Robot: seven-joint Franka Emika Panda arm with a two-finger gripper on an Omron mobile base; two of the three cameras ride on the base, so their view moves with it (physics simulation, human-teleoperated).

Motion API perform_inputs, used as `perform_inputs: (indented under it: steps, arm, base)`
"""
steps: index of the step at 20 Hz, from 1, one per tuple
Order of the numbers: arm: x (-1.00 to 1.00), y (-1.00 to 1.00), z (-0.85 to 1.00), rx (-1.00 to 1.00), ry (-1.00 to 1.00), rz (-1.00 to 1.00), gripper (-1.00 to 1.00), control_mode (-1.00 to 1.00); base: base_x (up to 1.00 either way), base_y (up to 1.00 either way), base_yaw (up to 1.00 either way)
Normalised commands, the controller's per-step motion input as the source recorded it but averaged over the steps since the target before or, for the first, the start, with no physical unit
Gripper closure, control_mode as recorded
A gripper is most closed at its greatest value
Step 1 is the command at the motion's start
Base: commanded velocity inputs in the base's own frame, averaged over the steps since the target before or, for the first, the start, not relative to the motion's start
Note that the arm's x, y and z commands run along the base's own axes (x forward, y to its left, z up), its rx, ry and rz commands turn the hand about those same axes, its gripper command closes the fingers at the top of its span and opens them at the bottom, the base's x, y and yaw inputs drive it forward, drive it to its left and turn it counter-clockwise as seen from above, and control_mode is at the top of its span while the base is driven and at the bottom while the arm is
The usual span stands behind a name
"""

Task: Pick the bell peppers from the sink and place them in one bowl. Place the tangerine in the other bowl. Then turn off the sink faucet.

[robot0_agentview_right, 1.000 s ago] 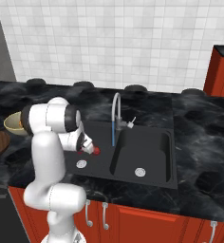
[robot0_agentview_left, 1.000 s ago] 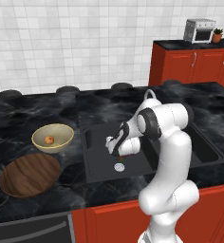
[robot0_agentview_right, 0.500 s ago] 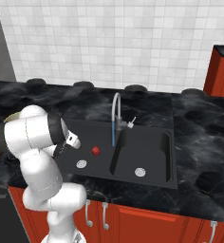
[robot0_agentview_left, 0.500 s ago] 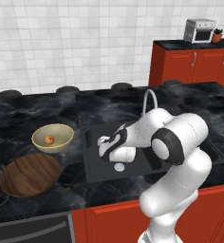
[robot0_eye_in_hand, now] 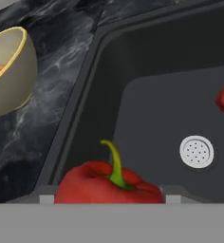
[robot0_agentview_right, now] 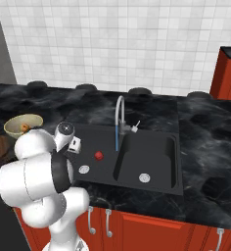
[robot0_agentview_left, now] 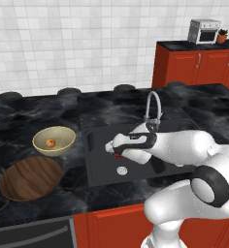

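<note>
The tangerine point(robot0_agentview_left: 50, 143) already sits in the cream-yellow bowl point(robot0_agentview_left: 54, 141). The gripper point(robot0_agentview_left: 117, 151) appears to pinch one red bell pepper point(robot0_eye_in_hand: 109, 184) above the sink point(robot0_agentview_left: 99, 162). The other pepper point(robot0_agentview_right: 99, 155) lies in the basin, the wooden bowl point(robot0_agentview_left: 30, 178) is empty, and the faucet point(robot0_agentview_right: 119, 119) runs.

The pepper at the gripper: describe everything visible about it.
The pepper is bright red, glossy and lumpy, with a curved yellow-green stem rising from its top. In the hand view it sits low between the gripper tips, above the dark sink floor, so it looks held and lifted rather than resting. In the left base view a sliver of red shows under the gripper, over the basin near the drain. How much of it the fingers cover cannot be judged.
</note>
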Motion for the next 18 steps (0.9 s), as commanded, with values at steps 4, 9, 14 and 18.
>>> perform_inputs:
  steps: [4,9,14,18]
  arm:
    - [-0.37,0.00,0.57,0.05,0.17,0.18,1.00,-1.00]
    - [-0.11,0.01,0.82,0.03,0.21,0.17,1.00,-1.00]
    - [-0.12,0.16,0.53,0.00,0.12,0.08,1.00,-1.00]
    - [-0.16,0.39,0.11,0.00,0.04,0.00,1.00,-1.00]
  base:
    - [0.00,0.00,0.00]
    - [0.00,0.00,0.00]
    - [0.00,0.00,0.00]
    - [0.00,0.00,0.00]
